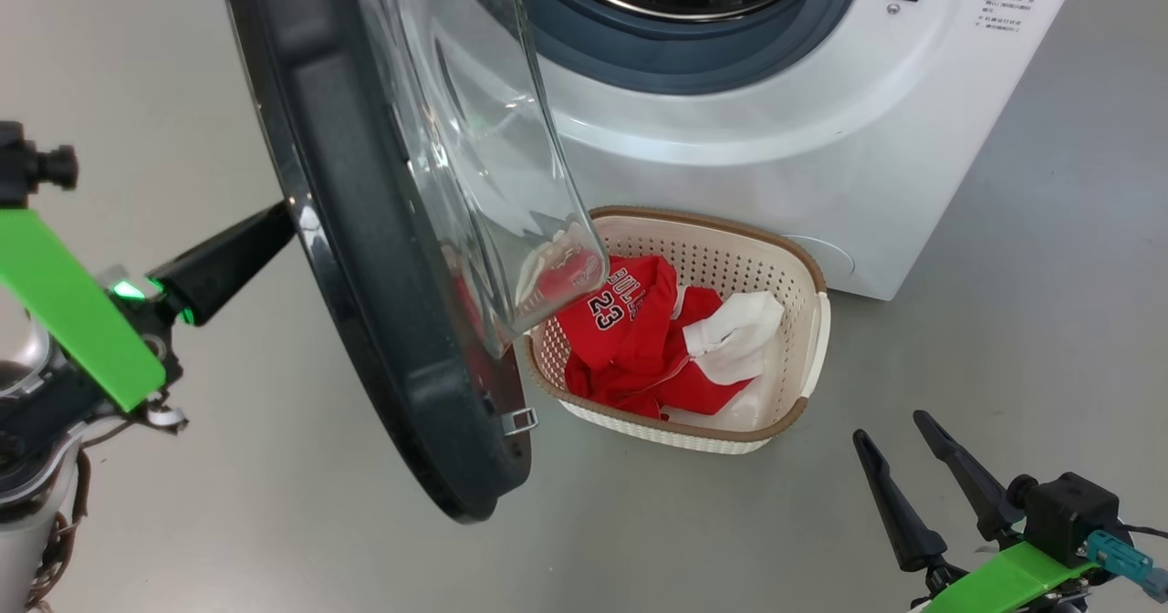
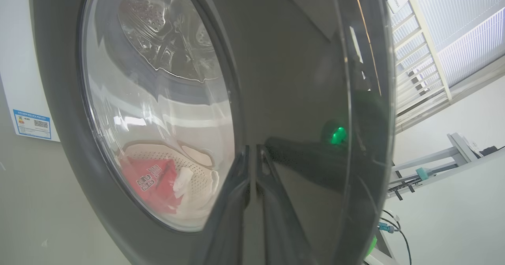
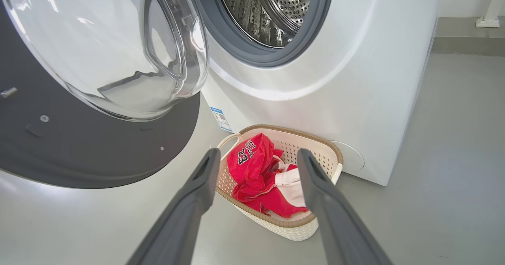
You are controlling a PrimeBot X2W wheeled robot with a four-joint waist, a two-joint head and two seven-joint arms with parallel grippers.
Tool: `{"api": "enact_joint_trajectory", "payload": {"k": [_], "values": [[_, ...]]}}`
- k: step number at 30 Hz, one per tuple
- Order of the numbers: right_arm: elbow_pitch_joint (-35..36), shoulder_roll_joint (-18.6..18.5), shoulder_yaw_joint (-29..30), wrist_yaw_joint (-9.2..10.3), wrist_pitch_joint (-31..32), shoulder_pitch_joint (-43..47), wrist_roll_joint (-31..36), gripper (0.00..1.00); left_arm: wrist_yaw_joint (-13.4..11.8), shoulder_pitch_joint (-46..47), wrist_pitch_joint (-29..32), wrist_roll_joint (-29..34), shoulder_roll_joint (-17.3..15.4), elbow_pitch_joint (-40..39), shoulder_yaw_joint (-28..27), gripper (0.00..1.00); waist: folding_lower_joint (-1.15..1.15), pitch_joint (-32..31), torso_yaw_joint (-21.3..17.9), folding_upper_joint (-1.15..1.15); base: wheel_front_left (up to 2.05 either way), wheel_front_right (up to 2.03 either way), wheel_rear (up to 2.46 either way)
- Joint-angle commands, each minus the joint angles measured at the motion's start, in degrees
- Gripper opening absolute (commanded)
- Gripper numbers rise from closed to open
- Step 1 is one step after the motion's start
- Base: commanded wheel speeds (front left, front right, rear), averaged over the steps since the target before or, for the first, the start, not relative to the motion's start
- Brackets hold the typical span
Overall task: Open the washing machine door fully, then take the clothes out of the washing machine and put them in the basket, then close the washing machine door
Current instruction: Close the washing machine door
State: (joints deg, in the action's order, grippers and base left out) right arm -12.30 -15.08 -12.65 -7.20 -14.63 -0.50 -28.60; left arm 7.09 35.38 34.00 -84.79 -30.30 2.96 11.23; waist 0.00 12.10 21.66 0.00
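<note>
A white front-loading washer (image 1: 730,166) stands on a grey floor (image 1: 274,522) with its round door (image 1: 365,275) swung out toward the camera. In the head view the door hangs at the left, seen nearly edge-on. Its dark rim faces the viewer and its clear glass window (image 1: 474,139) bulges toward the machine. Behind the door, a grey gasket (image 3: 236,48) rings the steel drum (image 3: 272,12), whose visible part is bare perforated metal.

A cream basket (image 1: 730,257) with a brown rim sits on the floor just in front of the washer's lower front, partly under the door's lower edge. The clothes (image 1: 630,330) lie inside it. They are a crumpled red jersey with a black "23" facing up, and a white piece on the robot's right side of the heap. A small blue label (image 3: 219,117) sits low on the washer front, just beside the basket.

The left tool (image 1: 283,221) reaches in from the left of the head view. Its 2 dark fingers are pressed together and pinch nothing. Their tips meet the door's glossy outer face, on the rim just beside the window. A green light near its wrist is mirrored in that gloss. In the left wrist view the basket and red clothes show through the glass.

The right tool (image 1: 892,426) sits low at the right of the head view, above the floor and well apart from the basket. Its 2 fingers are spread wide and hold nothing. In the right wrist view they point toward the basket, which appears between them.
</note>
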Motion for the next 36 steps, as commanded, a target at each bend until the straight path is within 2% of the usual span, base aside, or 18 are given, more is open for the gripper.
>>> {"api": "enact_joint_trajectory", "payload": {"k": [1,2,3,5,6,7,22,36], "values": [[1.22,-0.41,-1.15,-0.29,-0.37,-0.84,0.17,1.0,0.4,0.67,-0.88,-0.58,-3.36,-1.07,-2.67,0.18,0.0,-0.26,0.05,0.0,0.0,0.0,0.0],[1.23,-0.38,-1.19,-0.29,-0.37,-0.82,0.16,1.0,0.4,0.18,-1.54,-0.75,-3.39,-0.94,-2.84,0.24,0.0,-0.37,0.08,0.0,0.0,0.0,0.0],[1.24,-0.37,-1.18,-0.29,-0.37,-0.78,0.14,1.0,0.4,-0.31,-2.38,-0.68,-3.47,-0.7,-3.05,0.38,0.0,-0.48,0.14,0.0,0.0,0.0,0.0],[1.25,-0.34,-1.16,-0.29,-0.37,-0.65,0.13,1.0,0.4,-1.27,-3.88,-0.54,-3.58,-0.32,-3.22,0.6,0.0,-0.65,0.22,0.0,0.0,0.0,0.0],[1.26,-0.34,-1.17,-0.29,-0.37,-0.59,0.14,1.0,0.4,-1.79,-4.74,-0.71,-3.47,-0.03,-3.48,0.76,0.0,-0.71,0.26,0.0,0.0,0.0,0.0],[1.27,-0.34,-1.18,-0.29,-0.37,-0.54,0.14,1.0,0.4,-2.31,-5.53,-0.71,-3.46,0.29,-3.63,1.0,0.0,-0.76,0.3,0.0,0.0,0.0,0.0],[0.91,0.16,-1.64,-0.29,-0.37,0.44,0.03,1.0,0.4,-11.31,-17.22,-0.11,-3.72,6.83,-4.67,1.0,0.0,-2.76,-0.15,0.0,0.0,0.0,0.0],[0.83,0.27,-1.81,-0.29,-0.37,0.91,-0.01,1.0,0.4,-17.23,-26.83,-0.46,-1.54,12.86,-3.64,1.0,0.0,-3.28,-0.41,0.0,0.0,0.0,0.0]]}}
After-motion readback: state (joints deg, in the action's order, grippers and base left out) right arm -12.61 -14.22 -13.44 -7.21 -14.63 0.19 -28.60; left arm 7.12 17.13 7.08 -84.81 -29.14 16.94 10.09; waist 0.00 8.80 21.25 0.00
